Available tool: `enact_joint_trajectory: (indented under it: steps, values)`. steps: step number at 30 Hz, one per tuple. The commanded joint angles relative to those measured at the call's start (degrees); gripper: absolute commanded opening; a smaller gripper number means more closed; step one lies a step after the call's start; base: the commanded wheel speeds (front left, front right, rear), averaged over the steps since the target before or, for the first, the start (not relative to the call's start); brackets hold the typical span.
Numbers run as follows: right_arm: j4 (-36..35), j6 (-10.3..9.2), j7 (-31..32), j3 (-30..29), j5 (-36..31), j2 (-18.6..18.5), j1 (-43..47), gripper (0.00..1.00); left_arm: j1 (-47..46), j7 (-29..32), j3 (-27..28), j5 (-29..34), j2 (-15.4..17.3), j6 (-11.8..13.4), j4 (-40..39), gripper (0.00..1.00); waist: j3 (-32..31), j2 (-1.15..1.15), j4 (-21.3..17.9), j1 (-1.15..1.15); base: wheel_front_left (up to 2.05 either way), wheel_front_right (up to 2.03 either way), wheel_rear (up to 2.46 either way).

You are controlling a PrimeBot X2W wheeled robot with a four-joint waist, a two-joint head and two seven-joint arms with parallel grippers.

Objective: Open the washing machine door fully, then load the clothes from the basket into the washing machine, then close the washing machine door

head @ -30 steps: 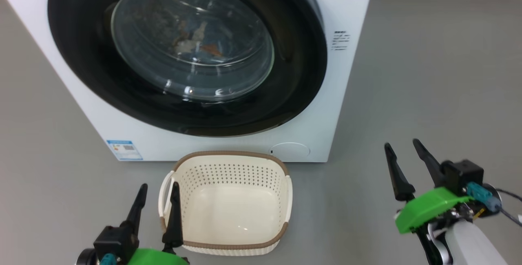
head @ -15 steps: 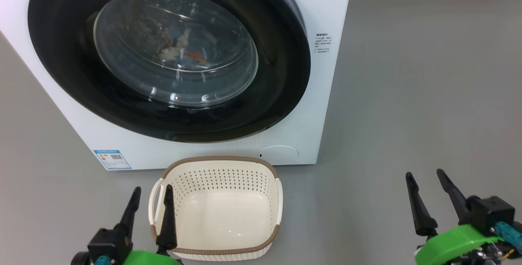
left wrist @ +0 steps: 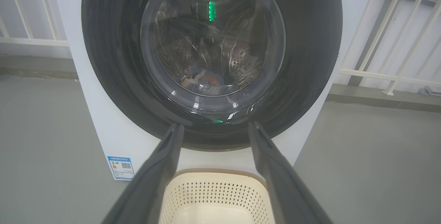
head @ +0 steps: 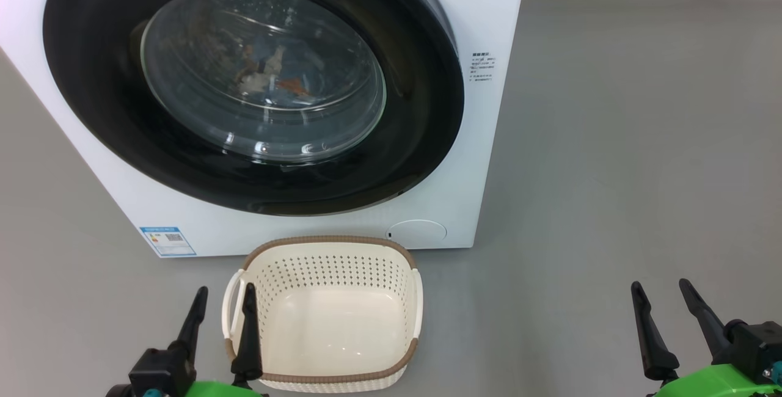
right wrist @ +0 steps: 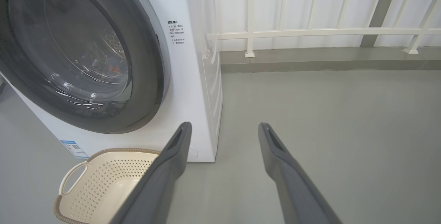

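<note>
The white washing machine [head: 482,12] stands ahead with its round black door [head: 91,116] shut flat against the front. Through the glass window I make out the clothes [head: 269,76] lying in the drum, also visible as the clothes [left wrist: 203,81] in the left wrist view. The cream basket [head: 324,324] sits on the floor before the machine, with nothing inside. My left gripper [head: 223,302] is open in the air, short of the basket, holding nothing. My right gripper [head: 663,296] is open over bare floor, well to the right of the basket [right wrist: 103,182].
Grey floor [head: 641,171] stretches to the right of the machine. A white railing [right wrist: 310,31] runs along the back wall behind a low kerb. A blue label sticker [head: 168,241] marks the machine's lower left corner.
The camera shifted, moving the machine and basket leftward in the picture. My right gripper has dropped lower and further right in the head view; the left one held still. Both stayed open.
</note>
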Motion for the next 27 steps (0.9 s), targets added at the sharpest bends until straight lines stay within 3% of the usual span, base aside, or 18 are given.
enact_joint_trajectory:
  steps: [1,27]
  values:
    - [-2.1,-0.15,0.2,0.7,-0.5,-0.7,-0.8,1.00,-0.8,-0.4,1.8,0.0,0.9,0.2,-1.7,1.00,0.1,0.00,-0.1,0.00,0.00,0.00,0.00]
    - [-2.0,-0.15,0.3,0.2,0.2,-0.7,0.0,1.00,-1.1,-0.4,1.4,0.0,0.5,0.4,-0.9,1.00,-0.4,0.00,0.5,0.00,0.00,0.00,0.00]
